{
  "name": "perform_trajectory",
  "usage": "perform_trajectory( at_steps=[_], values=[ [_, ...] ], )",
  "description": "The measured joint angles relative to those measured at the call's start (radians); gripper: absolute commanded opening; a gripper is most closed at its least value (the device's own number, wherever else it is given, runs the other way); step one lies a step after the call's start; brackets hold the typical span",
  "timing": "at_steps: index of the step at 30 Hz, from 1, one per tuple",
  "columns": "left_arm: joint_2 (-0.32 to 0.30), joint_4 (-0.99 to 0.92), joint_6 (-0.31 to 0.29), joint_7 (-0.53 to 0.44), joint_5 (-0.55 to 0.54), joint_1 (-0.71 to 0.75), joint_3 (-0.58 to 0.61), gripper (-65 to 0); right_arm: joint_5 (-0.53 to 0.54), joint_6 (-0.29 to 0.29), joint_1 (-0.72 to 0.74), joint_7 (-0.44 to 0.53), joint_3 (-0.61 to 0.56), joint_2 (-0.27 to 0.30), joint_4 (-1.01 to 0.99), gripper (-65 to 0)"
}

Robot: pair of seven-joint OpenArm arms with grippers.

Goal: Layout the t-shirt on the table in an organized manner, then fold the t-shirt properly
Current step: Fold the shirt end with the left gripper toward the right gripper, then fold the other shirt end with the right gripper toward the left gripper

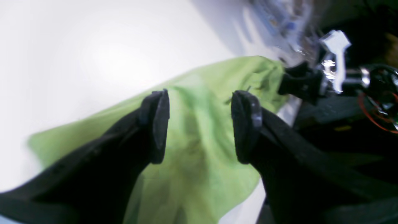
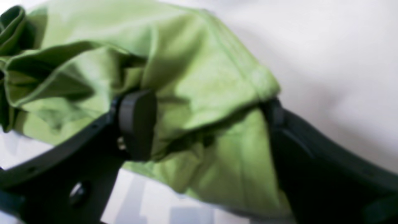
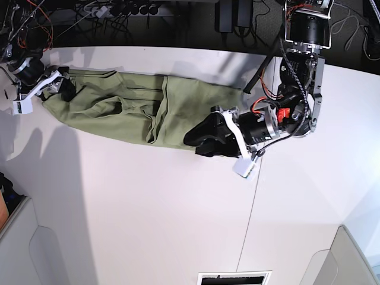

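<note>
Across the upper part of the table (image 3: 148,208), base view, the t-shirt (image 3: 127,110) lies stretched out long w/ rumpled folds, one end by the left gripper (image 3: 199,142), other end at the right gripper (image 3: 62,89). Left gripper (image 1: 200,124): jaws half open, hovering over green cloth, nothing pinched btwn them. Right gripper (image 2: 205,124): jaws wide apart, bunched shirt fabric (image 2: 192,71) sits btwn and drapes over one finger; not clamped. Thin dark seam line (image 3: 252,196) runs down the tabletop near the left arm. Wrist views are blurry.
</note>
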Motion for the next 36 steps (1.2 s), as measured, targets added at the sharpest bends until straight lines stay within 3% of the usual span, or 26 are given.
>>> perform_trajectory(
  at_steps=[4, 5, 10, 14, 20, 23, 26, 31, 36],
  values=[
    [-0.055, 0.0, 0.0, -0.008, 0.113, 0.016, -0.056, -30.7, 0.0, 0.0, 0.008, -0.021, -0.002, -0.002, -0.003, -60.4],
    [-0.071, 0.0, 0.0, -0.014, 0.125, 0.029, -0.072, -30.7, 0.002, 0.0, 0.011, -0.023, 0.001, -0.002, -0.004, -65.0],
    [-0.151, -0.001, -0.001, -0.05, 0.18, 0.123, -0.083, -30.7, -0.004, 0.002, 0.052, -0.031, 0.056, -0.006, -0.004, -65.0],
    [-0.161, -0.001, -0.001, -0.114, 0.231, 0.203, -0.083, -30.7, -0.008, 0.002, 0.084, -0.034, 0.143, -0.002, -0.004, -65.0],
    [-0.09, -0.001, -0.006, -0.132, 0.229, 0.238, -0.073, -30.7, 0.043, 0.001, 0.088, -0.043, 0.171, 0.04, 0.005, -65.0],
    [-0.034, -0.001, -0.008, -0.137, 0.243, 0.237, -0.011, -30.7, 0.052, 0.002, 0.089, -0.054, 0.171, 0.042, 0.057, -65.0],
    [0.009, 0.001, -0.009, -0.159, 0.306, 0.233, 0.066, -30.7, 0.055, 0.003, 0.092, -0.063, 0.171, 0.021, 0.129, -65.0],
    [0.006, 0.003, -0.01, -0.222, 0.355, 0.233, 0.159, -30.7, 0.059, 0.003, 0.095, -0.077, 0.13, -0.048, 0.271, -65.0],
    [0.006, 0.003, -0.011, -0.226, 0.357, 0.233, 0.221, -30.7, 0.047, 0.003, 0.12, -0.082, 0.0, -0.098, 0.32, -65.0]
  ],
)
